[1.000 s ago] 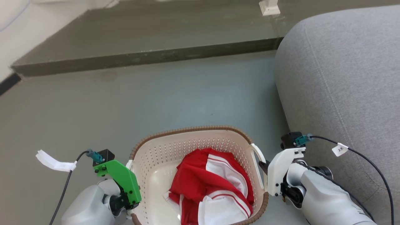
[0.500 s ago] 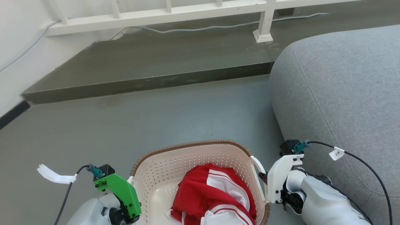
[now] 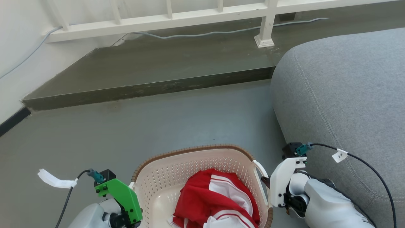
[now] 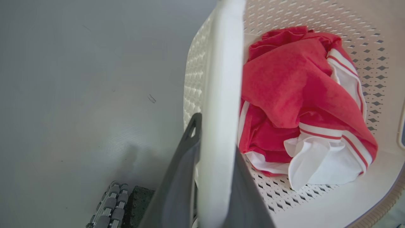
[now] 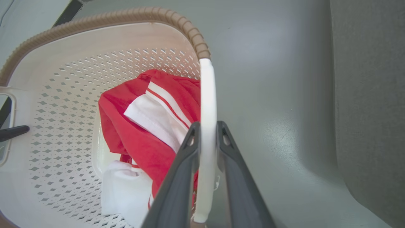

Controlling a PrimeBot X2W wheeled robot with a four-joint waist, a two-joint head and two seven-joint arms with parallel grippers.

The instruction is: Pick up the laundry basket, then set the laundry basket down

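Laundry basket (image 3: 190, 149) at 6 o'clock of head view, over grey floor (image 3: 158, 126); red-and-white garment (image 3: 218, 202) inside. Left gripper (image 4: 216, 136) pinching left handle (image 4: 221, 79) at basket's 9 o'clock. Right gripper (image 5: 208, 126) pinching right handle (image 5: 207, 104) at 3 o'clock. Grey sofa (image 3: 341, 95) near, at 3 o'clock. Judgement: two-sided grasp done; basket probably off floor, cannot tell surely; set-down left.

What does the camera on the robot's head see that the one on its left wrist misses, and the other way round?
Head view: a white slatted railing, a raised dark step and a grey fabric sofa. Left wrist view: the left gripper's two dark fingers shut on a white side handle. Shared: the cream perforated plastic laundry basket with its brown woven-look rim, holding a crumpled red-and-white garment.
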